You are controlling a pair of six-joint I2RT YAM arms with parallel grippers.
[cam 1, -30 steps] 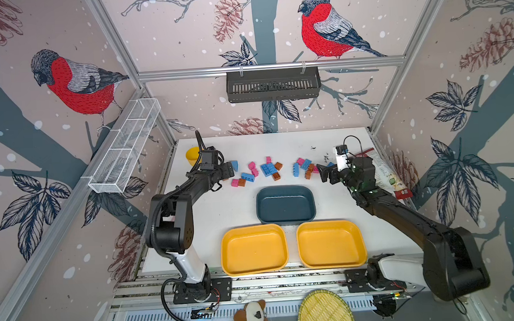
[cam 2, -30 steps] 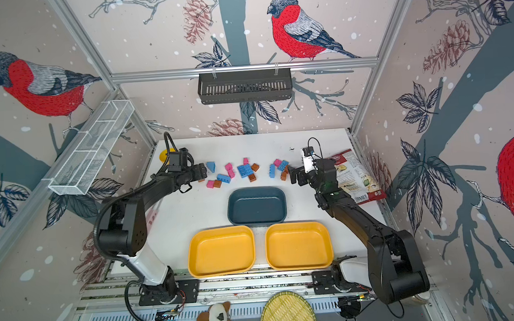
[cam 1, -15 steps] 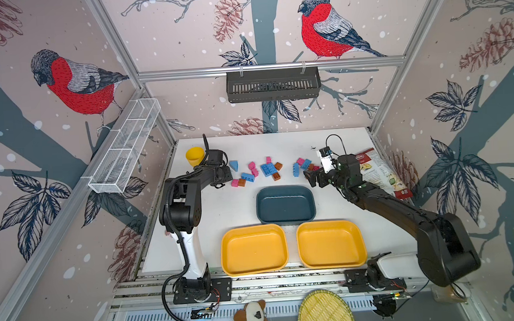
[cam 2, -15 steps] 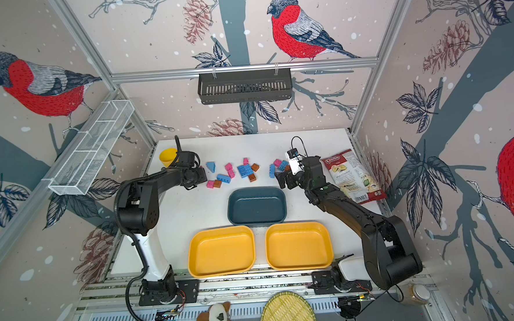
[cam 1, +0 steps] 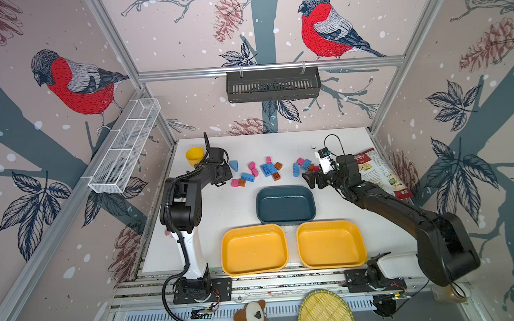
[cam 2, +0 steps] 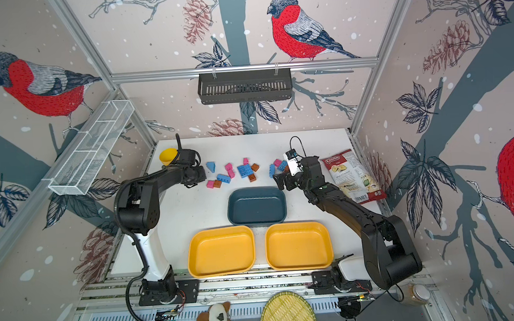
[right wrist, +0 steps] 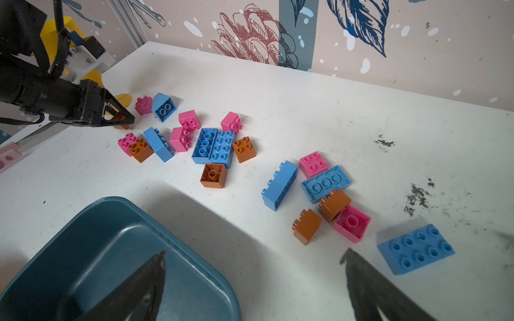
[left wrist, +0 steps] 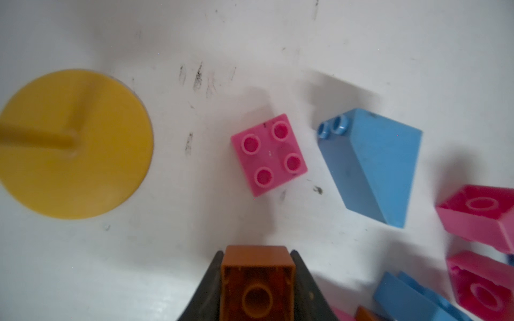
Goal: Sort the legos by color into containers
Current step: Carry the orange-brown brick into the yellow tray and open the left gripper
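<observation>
Plainly the sorting is at its very start: all three trays are bare. The teal tray (cam 1: 285,206) sits mid-tabletop (cam 1: 222,205) and two yellow trays (cam 1: 253,249) lie side by side along the near edge.

The left fingers (left wrist: 207,294) are clenched on a brown brick (left wrist: 258,278) near the far-left corner. A pink brick (left wrist: 269,154) and a blue wedge (left wrist: 372,166) lie just beyond it, and a yellow cup (cam 1: 194,155) stands in the corner itself. I cannot tell whether the brown brick is clear of the surface. The right fingers (right wrist: 150,280) are spread wide and hold nothing, hovering over the teal tray's far-right corner. The other bricks (right wrist: 214,144) lie loose in pink, blue and brown across the far half of the tabletop.

Next, I judge, the left arm must lift its brick clear of the neighbours and carry it toward the near edge, to whichever tray is to take brown. The right arm can pick from the cluster nearest it.

The tabletop is white, scuffed with black marks and dusted with dark crumbs (right wrist: 417,194) toward the right edge, where a chip bag (cam 1: 377,173) lies. Walls papered with bullfinches and pine cones close it in — a black slotted basket (cam 1: 273,85) hangs on the back wall and a white wire basket (cam 1: 125,147) on the left.
</observation>
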